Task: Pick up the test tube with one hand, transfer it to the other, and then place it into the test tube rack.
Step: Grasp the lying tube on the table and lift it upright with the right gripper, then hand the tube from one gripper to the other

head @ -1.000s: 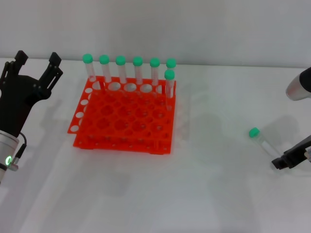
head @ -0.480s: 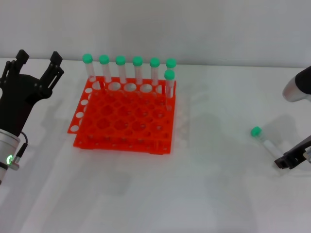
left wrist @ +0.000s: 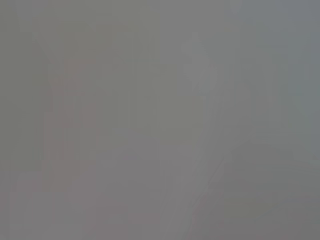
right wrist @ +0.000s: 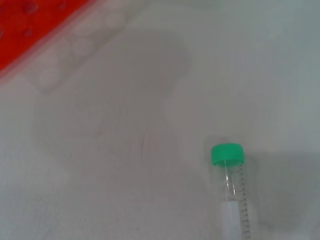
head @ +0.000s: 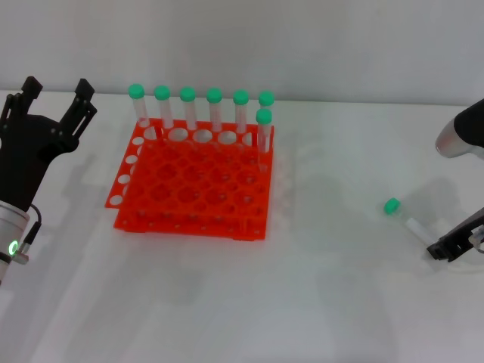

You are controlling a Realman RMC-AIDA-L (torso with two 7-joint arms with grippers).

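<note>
The test tube [head: 404, 217] is at the right of the white table, green cap pointing to the rack side. Its tapered end sits in the tip of my slim black right gripper [head: 440, 250], which is shut on it low over the table. The right wrist view shows the tube's cap and clear body [right wrist: 231, 180] with a shadow beside it. The orange-red test tube rack [head: 193, 185] stands left of centre. My large black left gripper [head: 57, 91] is open and empty, held up to the left of the rack. The left wrist view shows only grey.
Several green-capped tubes [head: 188, 106] stand in the rack's back row, and one more [head: 263, 136] at its right side. A corner of the rack [right wrist: 30, 25] shows in the right wrist view. Bare white table [head: 333, 227] lies between the rack and the right gripper.
The right gripper has stayed in place; the green cap swung a little right, then back left. The left gripper has not moved.
</note>
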